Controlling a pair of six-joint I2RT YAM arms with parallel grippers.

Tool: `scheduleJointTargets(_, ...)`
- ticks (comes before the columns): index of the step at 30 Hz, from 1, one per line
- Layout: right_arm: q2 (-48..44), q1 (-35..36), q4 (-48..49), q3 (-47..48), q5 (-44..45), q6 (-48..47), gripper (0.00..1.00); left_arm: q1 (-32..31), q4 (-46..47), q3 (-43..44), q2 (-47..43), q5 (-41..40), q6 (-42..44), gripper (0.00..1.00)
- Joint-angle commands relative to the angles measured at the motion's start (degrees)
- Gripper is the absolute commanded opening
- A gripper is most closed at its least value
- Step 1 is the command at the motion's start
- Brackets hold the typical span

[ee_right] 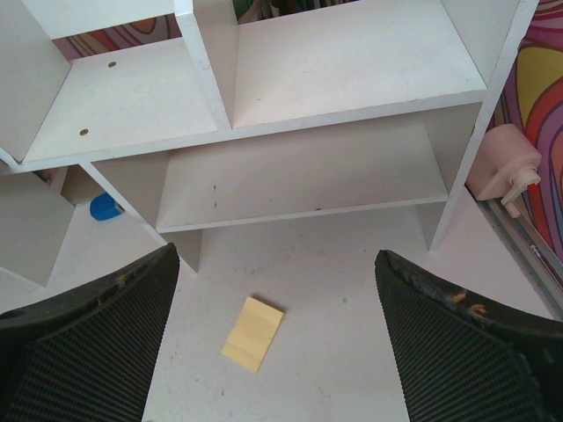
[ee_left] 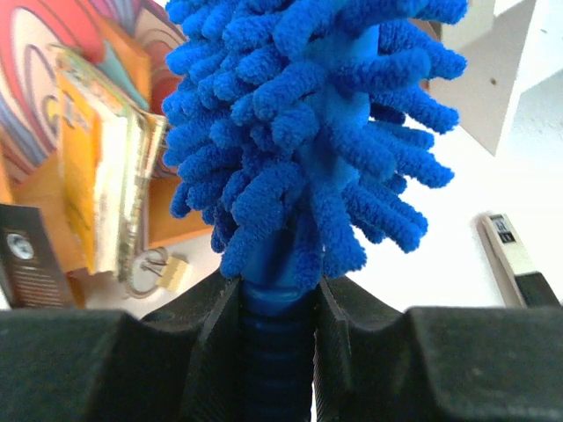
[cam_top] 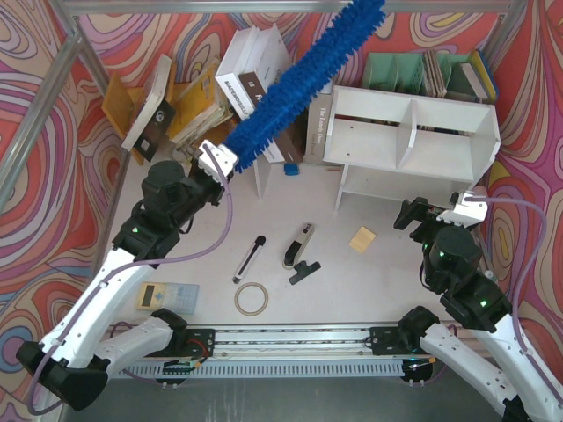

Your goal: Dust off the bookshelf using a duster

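Nearest, the right gripper (cam_top: 431,214) sat with its ribbed black jaws wide apart and empty, facing the lower tier of the bookshelf (cam_top: 374,104). A small yellow pad (cam_top: 361,239) lay on the table between them. To the left and a little farther off, the left gripper (ee_left: 280,299) was clamped on the ridged blue handle of the duster (cam_top: 299,83), right at the base of its head. From there the duster ran slantwise toward the far right over the leaning books (cam_top: 251,66), its tip out beyond the shelf's far left corner. It seemed clear of the boards, though the overhead view left its height unsure. The step in hand looked to be moving the raised duster over the leaning books. Done well, the arm would then swing right and lay the head flat along a board, so the strands drag lengthwise rather than poke. A light press should do, since the unit looked like thin board that might slide, and the right gripper could steady it. The head was a long shaggy brush of soft, noodle-like microfibre, likely to bend easily. The shelf was smooth matte white and square-edged, with a central divider to work around.
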Motion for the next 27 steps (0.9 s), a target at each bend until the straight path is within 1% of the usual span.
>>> scheduleJointTargets(1, -0.86, -0.18, 1.4, -0.43, 0.5, -0.65, 0.82, 0.27, 3.76, -4.26, -1.17, 1.96, -4.01, 0.0)
scheduleJointTargets(4, -0.52, -0.19, 1.5, -0.41, 0.41, -0.59, 0.82, 0.11, 4.29, -5.75, -1.96, 2.0, -4.98, 0.0)
scheduleJointTargets(7, -0.3, -0.19, 1.52, -0.42, 0.32, -0.63, 0.82, 0.12, 4.26, -4.98, -2.67, 1.08, -4.99, 0.0)
scheduleJointTargets(10, -0.18, -0.18, 1.58, -0.41, 0.24, -0.65, 0.82, 0.11, 3.88, -2.19, -3.17, 0.23, -4.42, 0.0)
scheduleJointTargets(15, -0.12, -0.11, 1.59, -0.32, 0.28, -0.62, 0.82, 0.11, 1.8, 4.88, -3.41, -0.98, -5.05, 0.0)
scheduleJointTargets(17, -0.22, -0.15, 1.58, -0.26, 0.31, -0.69, 0.82, 0.13, 0.2, 9.12, -2.78, -2.63, -8.43, 0.0)
scheduleJointTargets(21, -0.29, -0.19, 1.59, -0.41, 0.36, -0.63, 0.82, 0.13, -9.27, 18.16, -0.02, -3.8, -17.41, 0.0)
scheduleJointTargets(24, -0.16, -0.15, 1.6, -0.33, 0.23, -0.63, 0.82, -0.16, -13.27, 21.68, 1.16, -4.27, -22.36, 0.0)
scheduleJointTargets(27, -0.24, -0.18, 1.59, -0.33, 0.27, -0.63, 0.82, -2.3, -15.34, 22.96, 0.95, -6.81, -24.3, 0.0)
